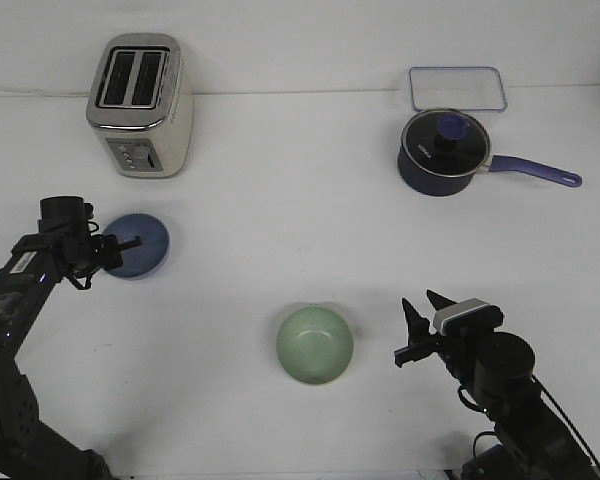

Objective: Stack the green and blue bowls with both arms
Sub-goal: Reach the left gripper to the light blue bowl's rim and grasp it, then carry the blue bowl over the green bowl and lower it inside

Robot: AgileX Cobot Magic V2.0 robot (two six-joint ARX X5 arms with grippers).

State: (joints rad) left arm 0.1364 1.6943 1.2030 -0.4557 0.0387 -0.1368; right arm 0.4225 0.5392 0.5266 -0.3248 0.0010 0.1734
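- Black left arm enters from the lower left edge of the frame, its base cut off there; the left gripper (126,242) sits at the left middle, its fingers reaching over the near rim of the blue bowl (140,245).
- Whether those fingers pinch the rim or merely lie over it is hard to make out: the tips are dark against the bowl and the gap between them cannot be read.
- Part of the blue bowl's left side is hidden behind the gripper body; the bowl looks tipped, its opening turned toward the camera.
- Pale green bowl (315,344) stands upright at lower centre, in full view and touched by nothing.
- Right arm rises from the lower right corner, its lower links cut off by the frame edge; the right gripper (420,325) is just right of the green bowl, its pointed fingers spread apart and holding nothing.
- Cream and silver toaster (140,105) stands at upper left; the markings on its controls are too small to read.
- Dark navy saucepan (442,152) with a lid and long handle sits at upper right; the white mark on its side is illegible.
- Clear, blue-edged container lid (458,88) lies behind the saucepan, its near edge partly hidden by the pan.
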